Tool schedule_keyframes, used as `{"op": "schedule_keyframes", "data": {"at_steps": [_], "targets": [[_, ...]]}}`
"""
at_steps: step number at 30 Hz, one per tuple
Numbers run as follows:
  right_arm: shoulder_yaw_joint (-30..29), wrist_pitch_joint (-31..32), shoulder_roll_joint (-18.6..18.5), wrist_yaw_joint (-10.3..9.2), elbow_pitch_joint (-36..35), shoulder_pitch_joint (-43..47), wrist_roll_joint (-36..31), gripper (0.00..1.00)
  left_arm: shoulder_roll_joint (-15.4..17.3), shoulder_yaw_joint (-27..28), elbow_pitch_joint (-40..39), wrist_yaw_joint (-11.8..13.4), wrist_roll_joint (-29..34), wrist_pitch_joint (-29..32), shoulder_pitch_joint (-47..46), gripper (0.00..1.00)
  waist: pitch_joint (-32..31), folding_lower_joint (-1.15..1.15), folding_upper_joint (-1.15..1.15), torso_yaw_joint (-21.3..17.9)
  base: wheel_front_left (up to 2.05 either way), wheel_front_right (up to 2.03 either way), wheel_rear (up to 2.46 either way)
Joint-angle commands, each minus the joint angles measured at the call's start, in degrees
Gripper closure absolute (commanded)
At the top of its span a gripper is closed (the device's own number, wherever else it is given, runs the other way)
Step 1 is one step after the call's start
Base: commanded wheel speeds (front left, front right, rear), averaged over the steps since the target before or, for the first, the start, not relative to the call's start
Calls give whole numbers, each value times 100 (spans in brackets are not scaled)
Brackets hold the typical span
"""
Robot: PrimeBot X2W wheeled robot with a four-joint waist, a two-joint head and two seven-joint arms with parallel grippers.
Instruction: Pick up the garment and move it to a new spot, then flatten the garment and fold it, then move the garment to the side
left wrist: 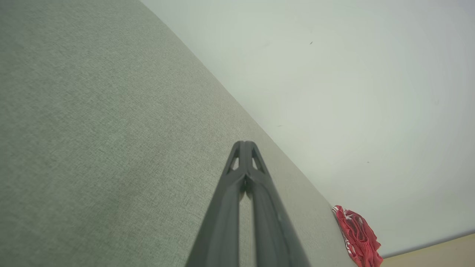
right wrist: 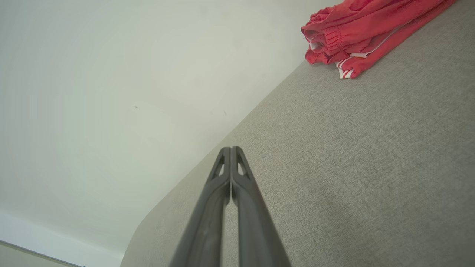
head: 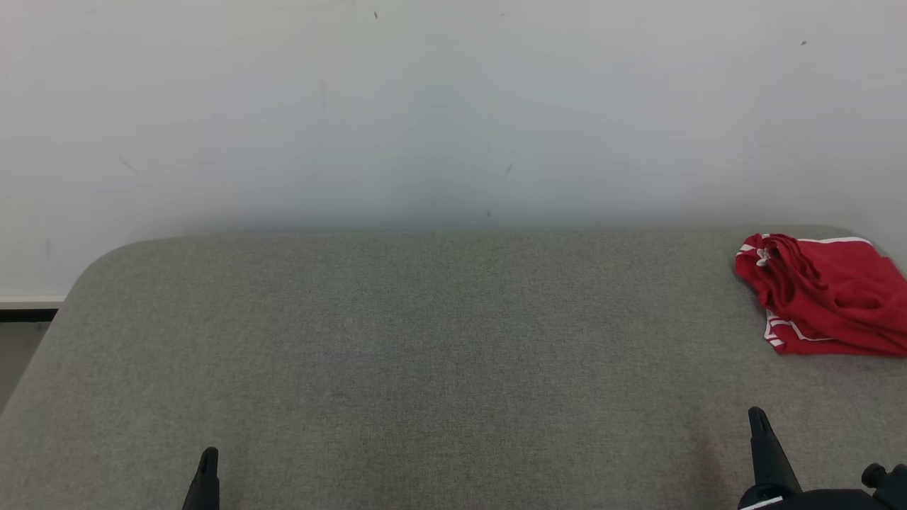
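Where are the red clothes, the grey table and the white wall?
red clothes point(head: 829, 301), head view, the middle of the red cloth.
grey table point(head: 425, 354), head view, a bare patch in its middle.
white wall point(head: 425, 106), head view, a plain part behind the table.

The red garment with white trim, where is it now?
In the head view, the red garment lies at the far right corner of the grey fabric surface, beyond the right pincer.
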Motion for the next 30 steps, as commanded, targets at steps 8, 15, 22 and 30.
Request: {"op": "schedule_keyframes", "data": {"at_steps": [8, 15, 22, 30], "targets": [[-72, 143, 28, -6, -6, -245, 669, 100, -13, 81, -16, -38, -643, 167, -283, 100, 61, 0, 0, -10, 0, 0, 0], [-104, 245, 48, -7, 34, -340, 1112, 100, -31, 114, 17, -50, -1080, 286, -379, 100, 110, 0, 0, -18, 0, 0, 0], [-134, 339, 68, -7, 71, -426, 1533, 100, -49, 148, 44, -50, -1480, 397, -469, 100, 159, 0, 0, -26, 0, 0, 0], [-167, 438, 89, -8, 110, -515, 1984, 100, -68, 184, 76, -58, -1902, 510, -561, 100, 215, 0, 0, -35, 0, 0, 0]]}}
